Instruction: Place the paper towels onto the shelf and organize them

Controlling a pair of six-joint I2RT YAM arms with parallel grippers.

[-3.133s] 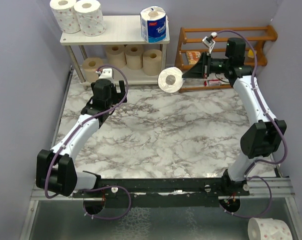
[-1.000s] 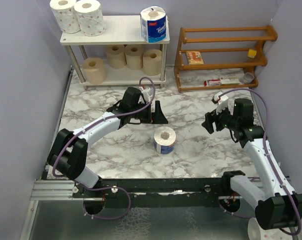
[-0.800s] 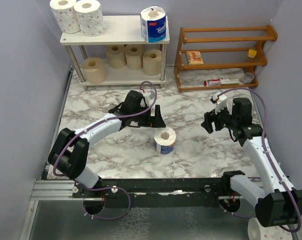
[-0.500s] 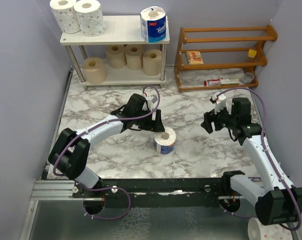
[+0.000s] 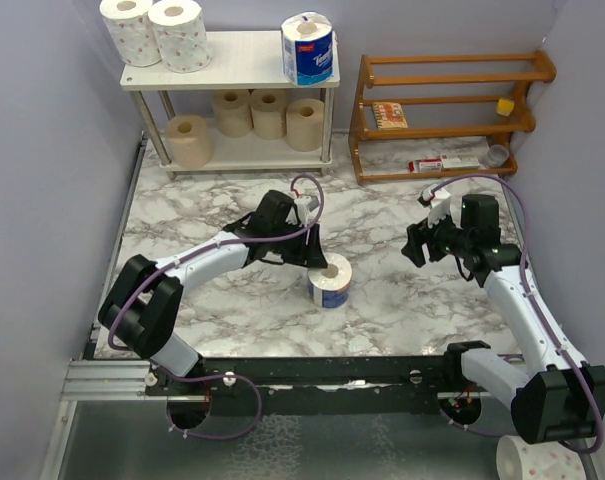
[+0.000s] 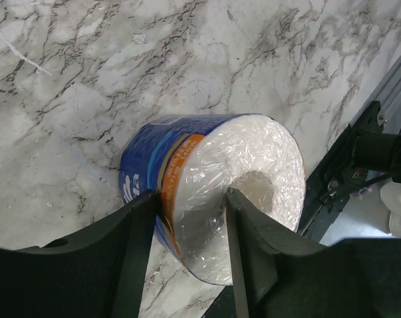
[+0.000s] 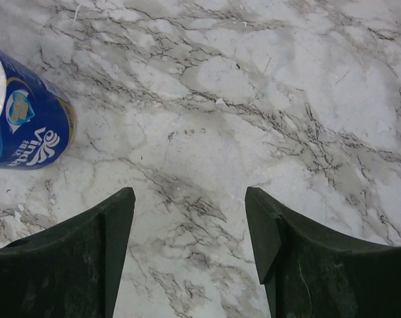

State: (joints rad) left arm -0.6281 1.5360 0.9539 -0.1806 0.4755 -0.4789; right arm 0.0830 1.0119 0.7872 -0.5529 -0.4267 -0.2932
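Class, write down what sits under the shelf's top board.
Four tan-brown rolls stand on the lower board, three in a row, one at the left front. The top board hides anything farther back.

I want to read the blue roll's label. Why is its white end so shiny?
Left wrist view: light glints off the plastic wrap on the blue roll, and the near fingers are only dark shapes. Right wrist view: its label is sharper, but the frame's edge cuts it off.
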